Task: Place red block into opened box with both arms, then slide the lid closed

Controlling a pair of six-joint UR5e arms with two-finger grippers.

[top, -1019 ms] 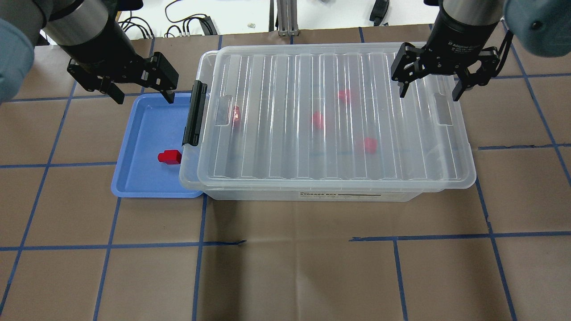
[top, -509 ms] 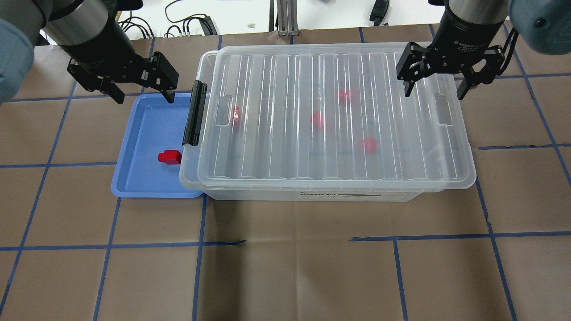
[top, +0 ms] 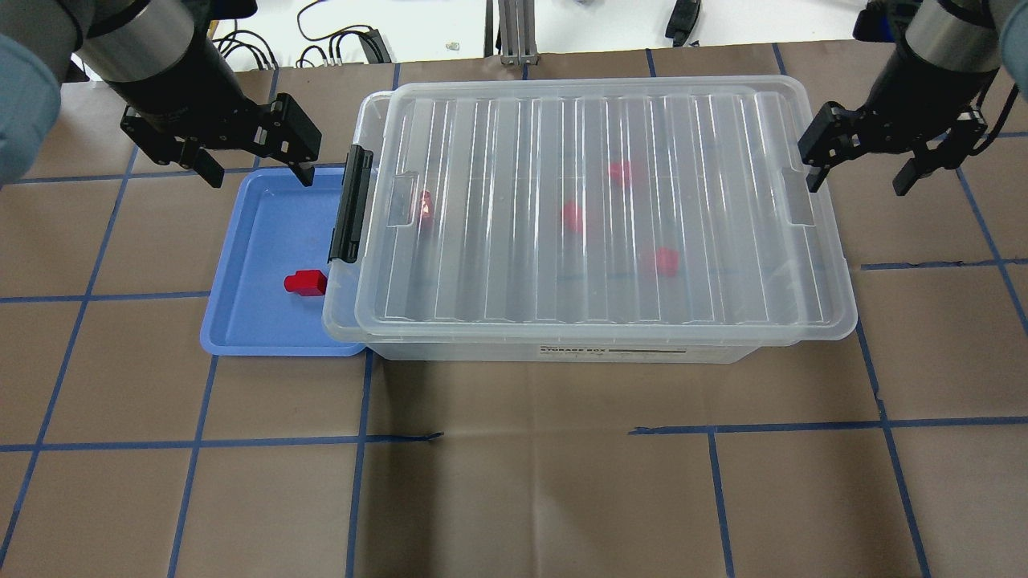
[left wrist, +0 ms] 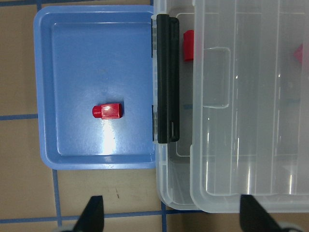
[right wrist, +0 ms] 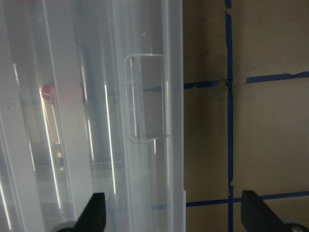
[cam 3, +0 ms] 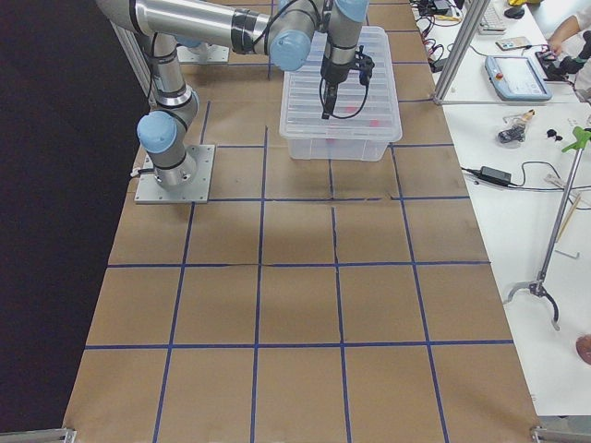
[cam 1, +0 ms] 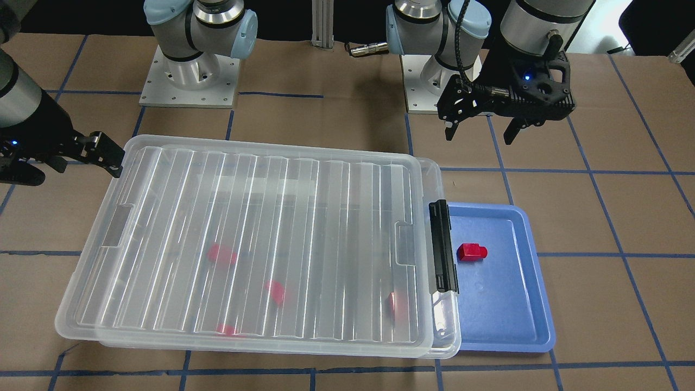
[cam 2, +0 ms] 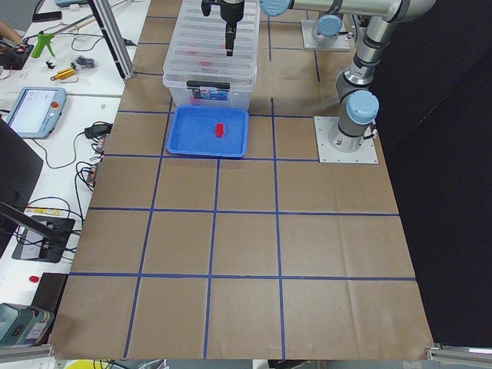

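Moved off the lid (top: pixel 498 241), my right gripper (top: pixel 857 186) hangs beyond its end, fingers wide as on the left gripper (top: pixel 261 177); next, I judge, push lid closed.

Bright, even light streaks white glare across the lid (top: pixel 514 241); the right wrist view looks blurred.

You have the box (cam 2: pixel 211 73) at the far end of the table (cam 2: pixel 246 246), and the blue tray (cam 2: pixel 184 142) just on its near side holds one red block (cam 2: pixel 220 130). The left gripper (cam 2: pixel 217 29) hangs above the tray's edge beside the box. A tablet (cam 2: pixel 34 110) lies at left.
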